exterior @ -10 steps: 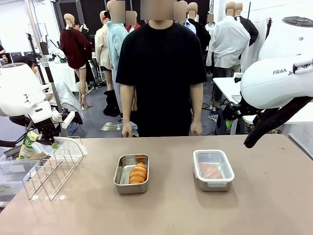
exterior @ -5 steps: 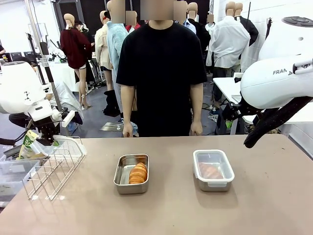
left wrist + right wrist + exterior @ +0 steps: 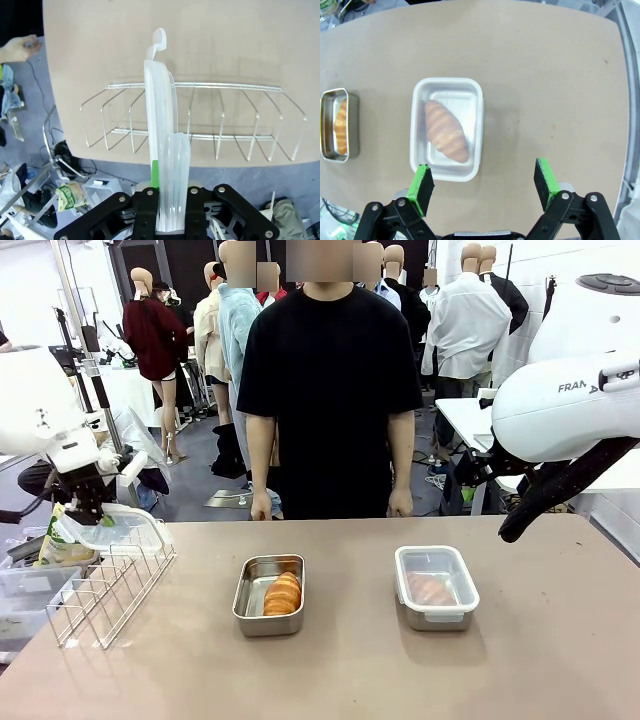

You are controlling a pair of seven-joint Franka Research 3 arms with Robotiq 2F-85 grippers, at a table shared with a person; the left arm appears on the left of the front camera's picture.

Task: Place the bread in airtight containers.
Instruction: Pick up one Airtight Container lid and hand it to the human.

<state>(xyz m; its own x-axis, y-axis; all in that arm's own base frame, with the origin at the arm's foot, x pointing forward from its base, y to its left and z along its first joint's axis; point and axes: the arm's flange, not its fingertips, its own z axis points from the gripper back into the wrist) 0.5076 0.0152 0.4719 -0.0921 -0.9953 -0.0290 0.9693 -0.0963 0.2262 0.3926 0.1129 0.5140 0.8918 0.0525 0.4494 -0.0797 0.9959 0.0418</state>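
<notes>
left tool point(image 3: 167, 220) pinches clear lid point(image 3: 161, 130) edge-on above wire rack point(image 3: 200, 125); right tool point(image 3: 485, 187) wide open, empty. carry lid level to open tin point(image 3: 269, 594) w/ bread point(image 3: 283, 593), seat corners evenly.

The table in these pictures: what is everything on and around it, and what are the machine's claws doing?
Open tin: one, shiny steel, table middle-left, no lid.
Roll: one, golden-orange, inside the open tin.
Lidded tin: one, steel under a clear white-rimmed lid, table right.
Second roll: one, orange, seen through that lid.
Wire rack: one, silver metal, table's left edge.
Spare lid: one, clear plastic, held above the rack.
Person: one, black shirt, standing at the far side.
Left gripper: clamped on the spare lid.
Right gripper: open, above the lidded tin.
</notes>
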